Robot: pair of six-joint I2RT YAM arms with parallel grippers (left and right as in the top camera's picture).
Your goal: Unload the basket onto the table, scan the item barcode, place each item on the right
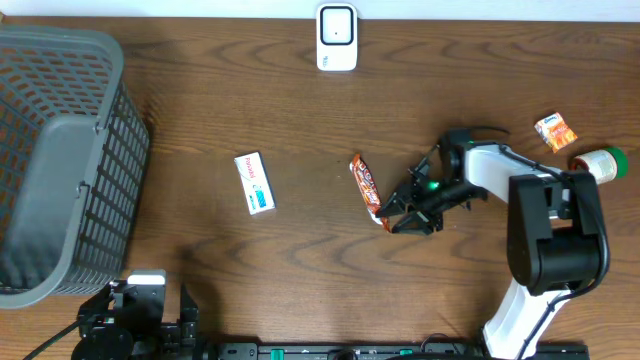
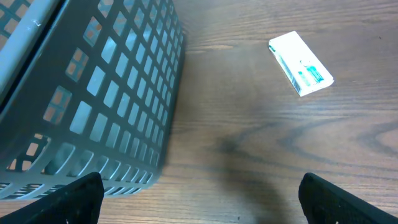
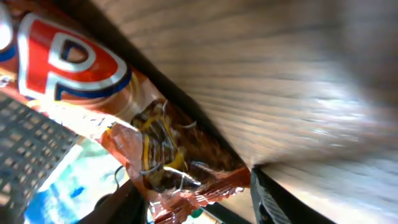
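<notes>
An orange-red snack bar lies flat on the wooden table, right of centre. My right gripper is low at the bar's near end. In the right wrist view the crimped end of the wrapper sits between the two dark fingers, whose jaws stand apart around it, open. A white barcode scanner stands at the table's far edge. My left gripper rests at the front left. Its fingers are spread wide with only bare table between them.
A grey mesh basket fills the left side, close to the left gripper. A white and teal box lies mid-table. An orange packet and a white and green jar lie at the far right.
</notes>
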